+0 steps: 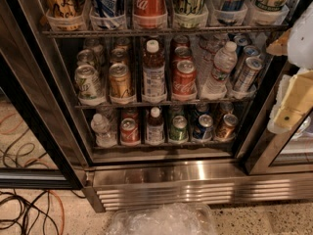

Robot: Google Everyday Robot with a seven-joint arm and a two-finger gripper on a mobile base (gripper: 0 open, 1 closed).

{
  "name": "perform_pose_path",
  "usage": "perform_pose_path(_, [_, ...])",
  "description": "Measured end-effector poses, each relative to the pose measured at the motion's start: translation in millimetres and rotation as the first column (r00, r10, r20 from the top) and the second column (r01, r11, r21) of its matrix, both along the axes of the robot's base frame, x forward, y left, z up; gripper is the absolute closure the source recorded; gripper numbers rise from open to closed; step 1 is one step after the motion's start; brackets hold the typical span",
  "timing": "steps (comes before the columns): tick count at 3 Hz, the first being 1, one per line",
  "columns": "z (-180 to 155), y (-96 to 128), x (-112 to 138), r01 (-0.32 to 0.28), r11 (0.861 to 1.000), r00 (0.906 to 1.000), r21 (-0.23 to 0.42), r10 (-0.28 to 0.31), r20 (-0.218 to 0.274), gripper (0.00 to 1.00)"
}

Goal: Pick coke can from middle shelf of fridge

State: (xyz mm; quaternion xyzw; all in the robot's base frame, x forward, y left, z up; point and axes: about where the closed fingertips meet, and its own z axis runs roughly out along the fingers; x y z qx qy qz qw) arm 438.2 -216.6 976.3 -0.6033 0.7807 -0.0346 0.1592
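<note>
The fridge (pixel 161 177) stands open in front of me, with a stainless steel base and grille. The coke can (pixel 184 80), short and red with white script and a silver top, sits in a white cup-tray at the front of the middle shelf (pixel 161 102), right of centre. More red cans stand in a row behind it. A clear bottle with a white cap (pixel 153 72) is to its left and a water bottle (pixel 219 70) to its right. My gripper (pixel 287 89), white and cream, is at the right edge of the view, right of the shelf and apart from the can.
The top rack holds tall cans, among them a slim red Coca-Cola can (pixel 149 1). A gold-tan can (pixel 120 81) and a green-white can (pixel 88 82) stand at middle left. The bottom shelf holds several cans and bottles. Cables (pixel 24 209) lie on the floor at left; clear plastic (pixel 161 220) lies below.
</note>
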Motion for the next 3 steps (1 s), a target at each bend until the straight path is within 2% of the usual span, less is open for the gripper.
perform_pose_path(2, [-1.9, -0.3, -1.1, 0.005, 1.000, 0.9999, 0.020, -0.005, 0.009, 0.00])
perform_pose_path(3, [-8.4, 4.0, -3.9, 0.017, 0.998, 0.9993, 0.064, -0.019, 0.031, 0.00])
